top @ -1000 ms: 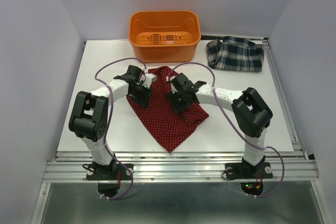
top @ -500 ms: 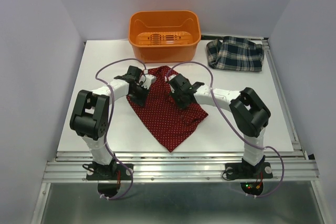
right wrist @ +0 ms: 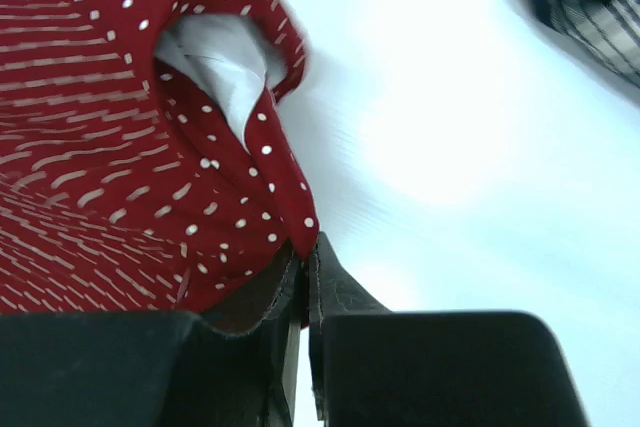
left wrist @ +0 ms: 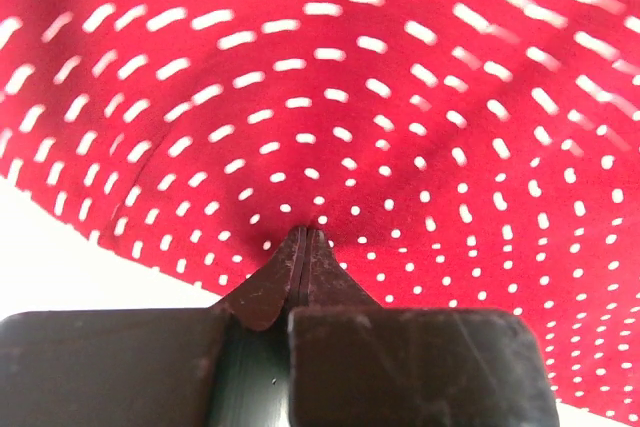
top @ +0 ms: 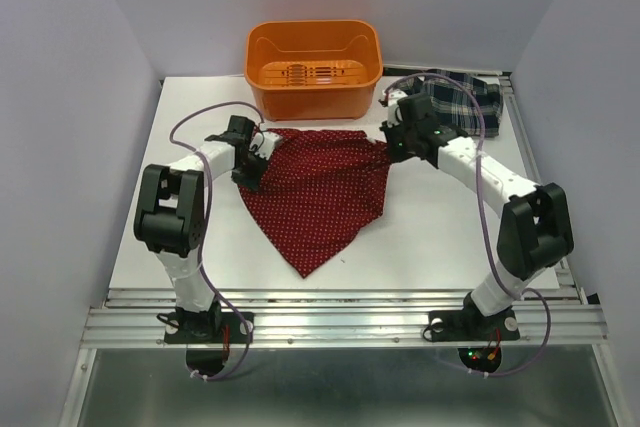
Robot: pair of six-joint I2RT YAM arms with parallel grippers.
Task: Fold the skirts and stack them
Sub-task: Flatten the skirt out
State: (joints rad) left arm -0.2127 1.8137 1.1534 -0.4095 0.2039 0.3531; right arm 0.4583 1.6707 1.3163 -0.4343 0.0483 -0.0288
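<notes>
Moved far apart since a second ago. Back then, close together over the middle of the red skirt point(top: 318, 192), with jaws partly open. Now shut tight on the cloth: left gripper point(top: 252, 160) at the skirt's 9 o'clock corner, right gripper point(top: 392, 144) at its 2 o'clock corner.

From the left wrist, up close: dark fingertips point(left wrist: 280, 282) pressed together, with dotted red cloth nipped between them. Same from the right wrist: clamped on the skirt's edge, with a bit of pale lining point(right wrist: 225, 62) peeking out up at 11 o'clock.

Pulled the top edge out wide, from 9 o'clock across to 3 o'clock. Narrow and bunched there before. Bottom tip pointing down to 6 o'clock, same as before.

Lying in the middle of the white table point(top: 450, 237), just below the orange bin point(top: 313, 67) at 12 o'clock. Off at 1 o'clock, near the right gripper: the plaid skirt point(top: 460, 97), roughly folded, with nothing holding it.

Looks like spreading the red skirt smooth before any fold. No fold made in it yet and no stack either, but the plaid skirt is already folded. Probably next: lay it down flat, then bring one side over the other. Better not to drag it onto the plaid skirt.
</notes>
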